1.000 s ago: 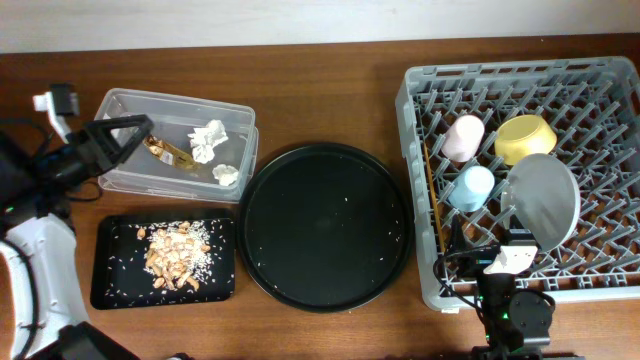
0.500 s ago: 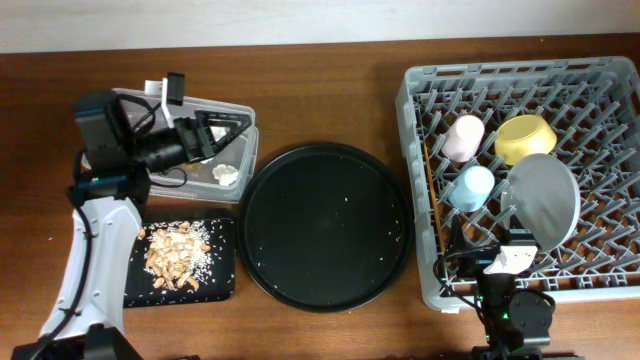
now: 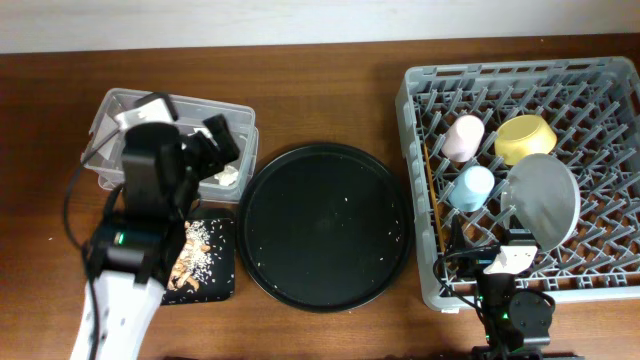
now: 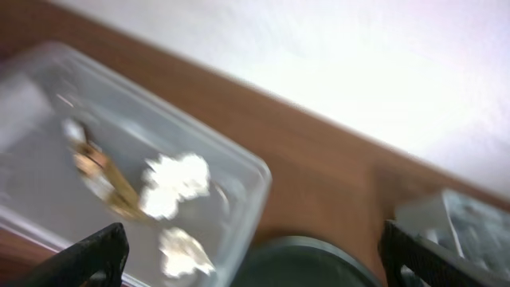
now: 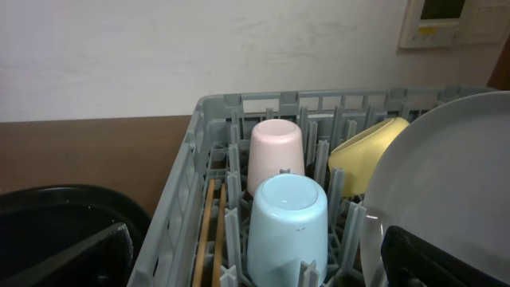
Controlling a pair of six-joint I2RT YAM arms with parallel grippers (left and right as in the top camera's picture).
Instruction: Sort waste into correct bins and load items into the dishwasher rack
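The grey dishwasher rack [image 3: 600, 80] holds a pink cup [image 3: 463, 137], a blue cup [image 3: 472, 187], a yellow bowl [image 3: 525, 138], a pale plate [image 3: 545, 200] and chopsticks [image 3: 432, 190]. My right gripper [image 3: 497, 262] stands open at the rack's front edge, the blue cup [image 5: 287, 223] just ahead of it. My left gripper [image 3: 218, 148] hangs open and empty over the clear tub [image 3: 120, 105]. Inside the tub lie white tissue balls [image 4: 175, 179] and a gold wrapper [image 4: 100, 171]. Food scraps [image 3: 195, 260] lie in the shallow black tray [image 3: 215, 285], half hidden by my left arm.
A large round black tray [image 3: 325, 225] with a few rice specks sits between the tub and the rack. A pale wall runs along the table's far edge.
My left arm has swung from the table's left edge rightwards, and now lies across the tub and the shallow black tray. The right arm has not moved.
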